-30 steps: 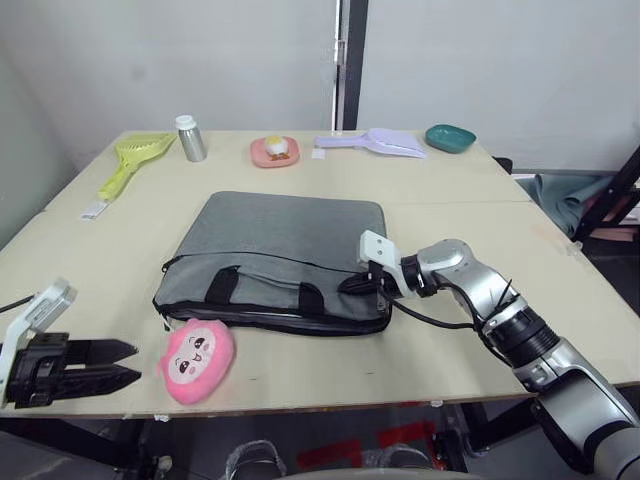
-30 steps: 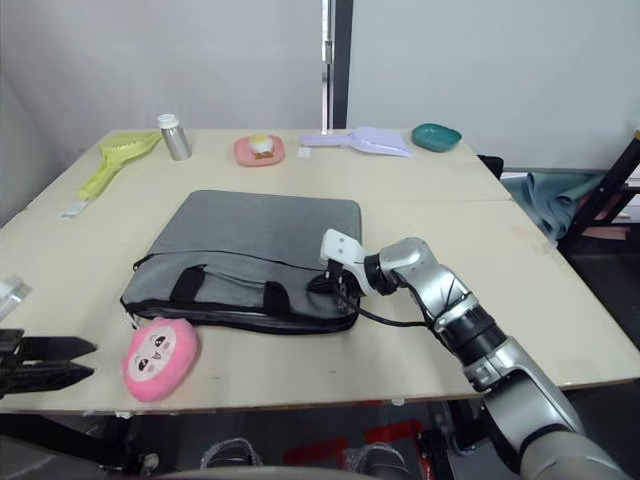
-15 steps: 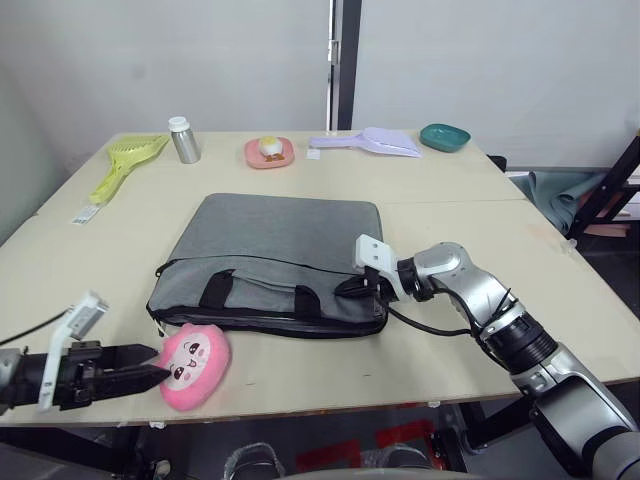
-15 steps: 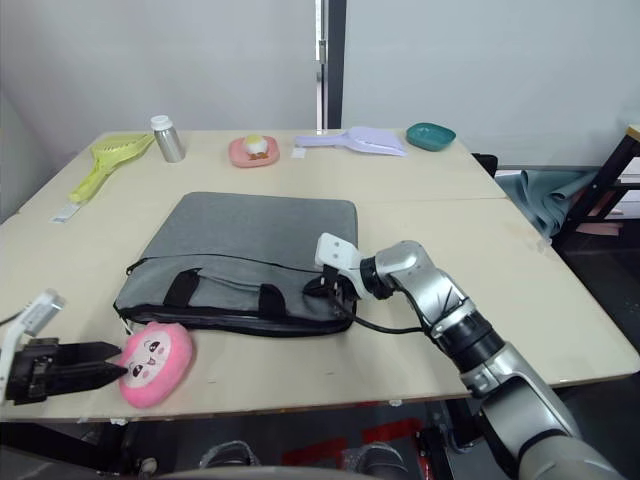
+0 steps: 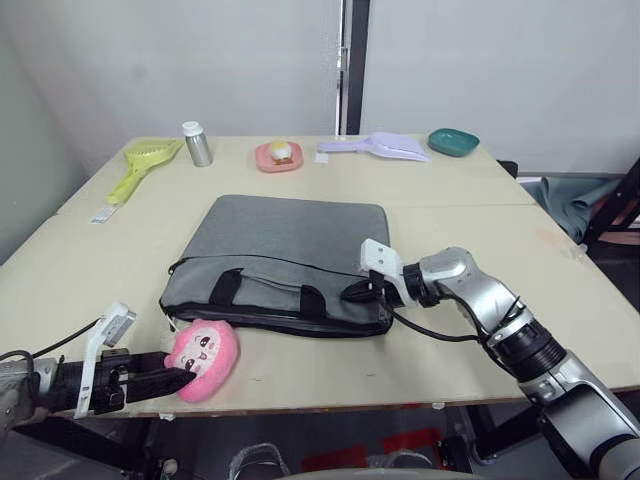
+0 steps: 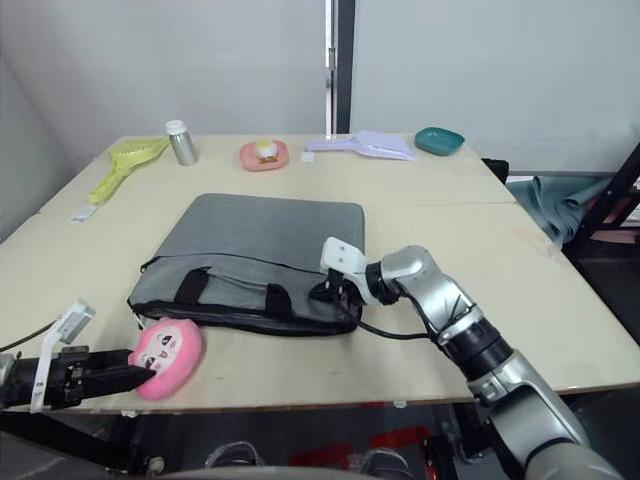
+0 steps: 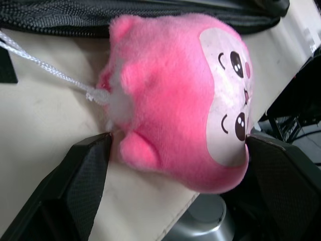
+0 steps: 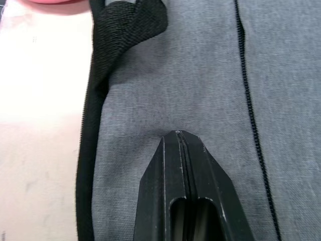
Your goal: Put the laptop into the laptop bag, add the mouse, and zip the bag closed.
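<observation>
The grey laptop bag (image 5: pixel 285 245) lies flat in the middle of the table, its two black handles toward the near edge. My right gripper (image 5: pixel 352 292) is shut, its tip resting on the grey fabric (image 8: pixel 200 75) at the bag's near right corner, beside a black strap (image 8: pixel 125 25). My left gripper (image 5: pixel 165 380) is at the table's near left edge, open, with its fingers (image 7: pixel 85 175) on either side of a pink plush toy (image 5: pixel 205 347). The plush lies just in front of the bag. The laptop and the mouse are out of view.
Along the far edge stand a yellow-green scoop (image 5: pixel 140 165), a silver bottle (image 5: pixel 196 143), a pink plate (image 5: pixel 278 156), a lilac scoop (image 5: pixel 385 146) and a teal bowl (image 5: pixel 452 141). A white cord (image 7: pixel 45 65) trails from the plush.
My left gripper has moved right along the near edge until the pink plush sits between its fingers. The right gripper stays at the bag's corner. The camera has shifted.
</observation>
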You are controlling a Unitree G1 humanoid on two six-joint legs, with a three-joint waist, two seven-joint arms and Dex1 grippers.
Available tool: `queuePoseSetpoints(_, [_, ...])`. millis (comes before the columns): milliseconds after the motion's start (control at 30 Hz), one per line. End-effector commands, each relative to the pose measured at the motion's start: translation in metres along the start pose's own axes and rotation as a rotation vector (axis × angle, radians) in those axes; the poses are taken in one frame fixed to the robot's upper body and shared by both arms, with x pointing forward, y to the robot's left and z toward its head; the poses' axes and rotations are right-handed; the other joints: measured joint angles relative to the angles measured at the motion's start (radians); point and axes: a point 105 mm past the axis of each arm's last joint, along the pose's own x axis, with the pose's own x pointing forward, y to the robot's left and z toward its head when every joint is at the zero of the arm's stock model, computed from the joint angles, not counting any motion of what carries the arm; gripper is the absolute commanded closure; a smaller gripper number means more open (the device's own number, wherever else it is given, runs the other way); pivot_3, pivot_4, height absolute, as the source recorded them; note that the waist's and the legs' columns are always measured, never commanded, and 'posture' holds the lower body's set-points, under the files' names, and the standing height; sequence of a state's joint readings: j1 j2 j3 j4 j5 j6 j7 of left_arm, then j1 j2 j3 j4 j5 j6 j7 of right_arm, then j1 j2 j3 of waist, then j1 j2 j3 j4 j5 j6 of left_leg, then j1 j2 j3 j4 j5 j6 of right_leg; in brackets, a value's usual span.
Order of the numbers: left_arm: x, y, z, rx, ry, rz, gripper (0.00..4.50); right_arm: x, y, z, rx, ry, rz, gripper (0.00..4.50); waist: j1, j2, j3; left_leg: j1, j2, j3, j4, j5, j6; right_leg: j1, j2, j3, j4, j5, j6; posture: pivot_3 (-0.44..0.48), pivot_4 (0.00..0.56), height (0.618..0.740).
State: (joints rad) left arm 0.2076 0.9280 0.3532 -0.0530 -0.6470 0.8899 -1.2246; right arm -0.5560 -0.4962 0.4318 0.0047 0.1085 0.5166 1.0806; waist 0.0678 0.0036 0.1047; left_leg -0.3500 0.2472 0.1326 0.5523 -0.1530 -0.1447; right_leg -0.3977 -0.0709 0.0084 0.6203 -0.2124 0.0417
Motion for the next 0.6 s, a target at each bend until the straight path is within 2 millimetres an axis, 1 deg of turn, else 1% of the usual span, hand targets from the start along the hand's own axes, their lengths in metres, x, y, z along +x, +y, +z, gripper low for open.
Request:
queuePoseSetpoints(33, [0.011, -0.001, -0.006, -0.037, 0.015, -0.009, 0.02, 0.01, 0.018, -0.032, 0.09, 0.103, 0.069, 4.5, 0.0, 0.0, -0.001, 0.0, 0.0, 0.0, 0.0, 0.0, 0.0, 0.0, 0.0, 0.0, 0.0, 0.0, 0.0, 0.0, 0.15, 0.74])
queuePoseSetpoints(133, [0.015, 0.0, -0.008, -0.043, 0.025, -0.003, 0.02, 0.009, 0.018, -0.032, 0.091, 0.102, 0.067, 4.5, 0.0, 0.001, -0.002, 0.0, 0.0, 0.0, 0.0, 0.0, 0.0, 0.0, 0.0, 0.001, 0.0, 0.0, 0.0, 0.0, 0.15, 0.74])
queuePoseSetpoints(233, [0.023, -0.005, -0.011, -0.034, 0.056, -0.025, 0.76, 0.008, 0.019, -0.033, 0.093, 0.106, 0.063, 4.5, 0.0, 0.001, -0.003, 0.0, 0.0, 0.001, 0.0, 0.0, 0.0, 0.0, 0.0, 0.001, 0.0, -0.001, 0.001, 0.0, 0.15, 0.74])
queuePoseSetpoints(433, [0.028, -0.015, -0.005, -0.009, 0.075, -0.063, 0.76, 0.005, 0.019, -0.033, 0.094, 0.109, 0.061, 4.5, -0.002, 0.001, -0.006, -0.001, -0.001, 0.002, -0.002, 0.0, 0.0, 0.0, 0.0, 0.002, -0.005, -0.001, 0.002, 0.0, 0.15, 0.74])
queuePoseSetpoints(500, [0.031, -0.026, 0.001, 0.001, 0.057, -0.127, 1.31, 0.004, 0.018, -0.034, 0.094, 0.112, 0.06, 4.5, -0.003, 0.0, -0.006, -0.001, -0.001, 0.003, -0.003, 0.0, 0.0, -0.001, 0.0, 0.002, -0.006, -0.001, 0.002, 0.0, 0.15, 0.74])
queuePoseSetpoints(600, [0.034, -0.028, 0.002, 0.001, 0.063, -0.141, 2.38, 0.004, 0.018, -0.034, 0.094, 0.117, 0.056, 4.5, -0.007, -0.002, -0.007, -0.003, -0.001, 0.004, -0.005, 0.0, 0.0, -0.005, 0.001, 0.003, -0.007, -0.001, 0.002, 0.0, 0.15, 0.74])
